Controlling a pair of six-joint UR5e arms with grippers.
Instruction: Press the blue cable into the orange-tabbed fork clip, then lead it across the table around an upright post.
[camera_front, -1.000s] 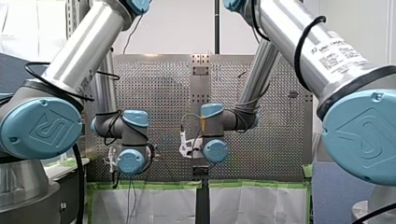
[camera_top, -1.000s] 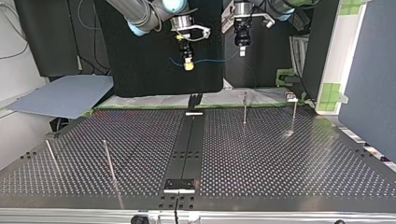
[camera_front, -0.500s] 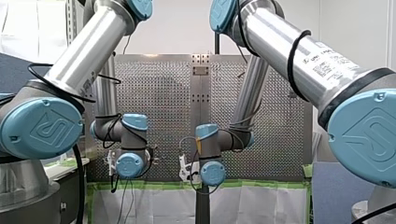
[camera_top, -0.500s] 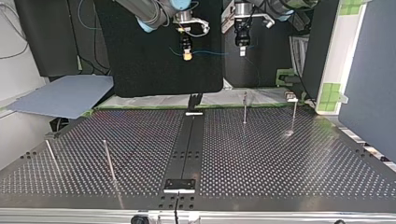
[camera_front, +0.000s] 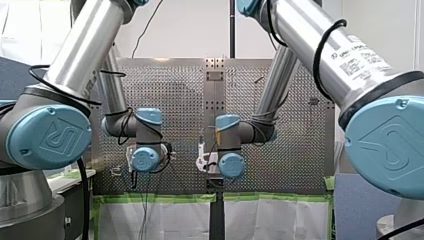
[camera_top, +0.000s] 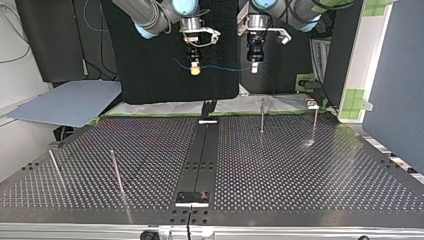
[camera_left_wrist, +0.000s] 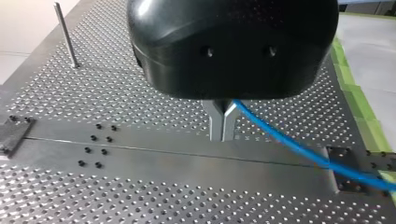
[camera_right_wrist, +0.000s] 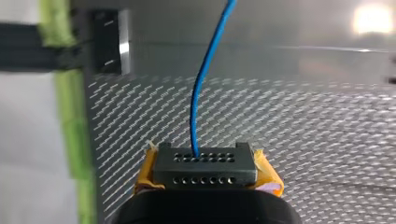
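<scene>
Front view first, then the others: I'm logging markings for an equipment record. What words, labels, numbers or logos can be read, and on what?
Label on my right arm: several lines of dark print, too blurred to read.
Joint caps: a raised emblem, no legible letters.
Top view and both wrist views: no text at all.

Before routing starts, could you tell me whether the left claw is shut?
Shut: the left claw has its metal fingers together, pinching the blue cable.
</scene>
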